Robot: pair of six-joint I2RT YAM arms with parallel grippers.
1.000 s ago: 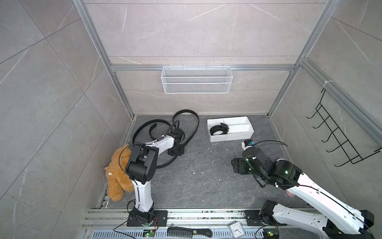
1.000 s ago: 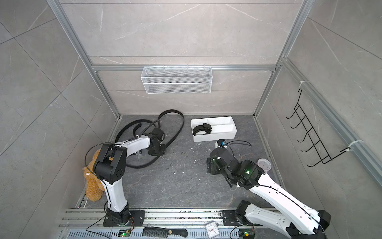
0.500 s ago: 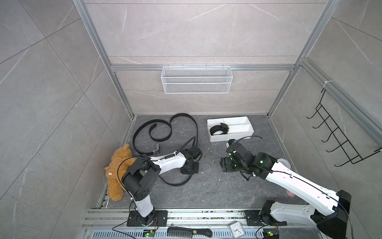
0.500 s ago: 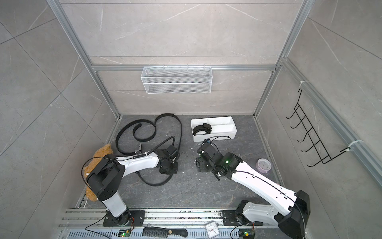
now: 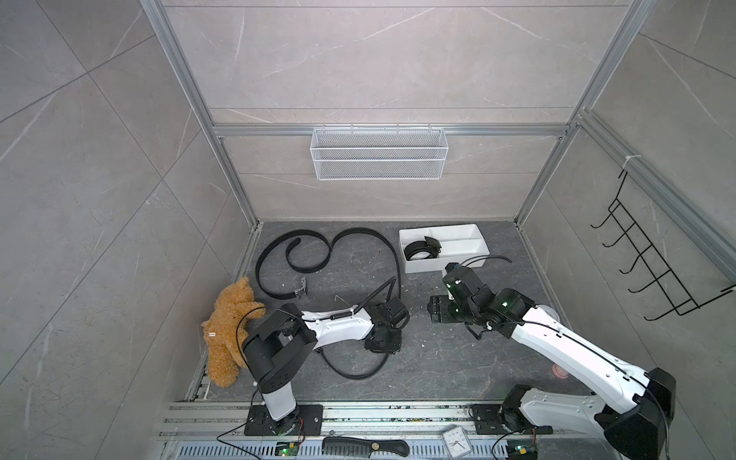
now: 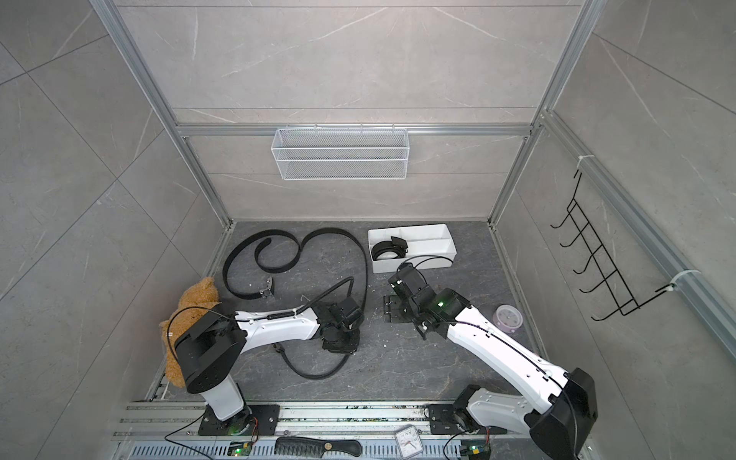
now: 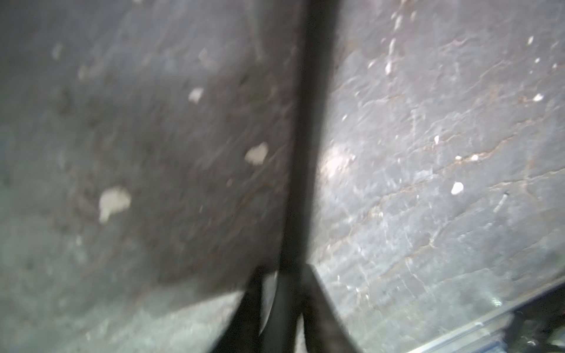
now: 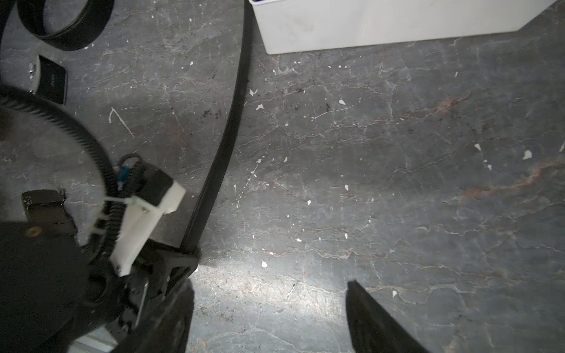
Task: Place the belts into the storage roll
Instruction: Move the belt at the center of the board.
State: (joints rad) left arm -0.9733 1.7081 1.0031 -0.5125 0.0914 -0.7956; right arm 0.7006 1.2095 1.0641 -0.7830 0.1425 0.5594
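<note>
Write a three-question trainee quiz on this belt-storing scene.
1. True or false: the right claw holds a belt.
2. How many belts lie in the storage tray? A none, B one, C three.
3. Which claw straddles the long belt on the floor?
Key: 1 false, it is open and empty. 2 B, one coiled belt. 3 the left claw.
</note>
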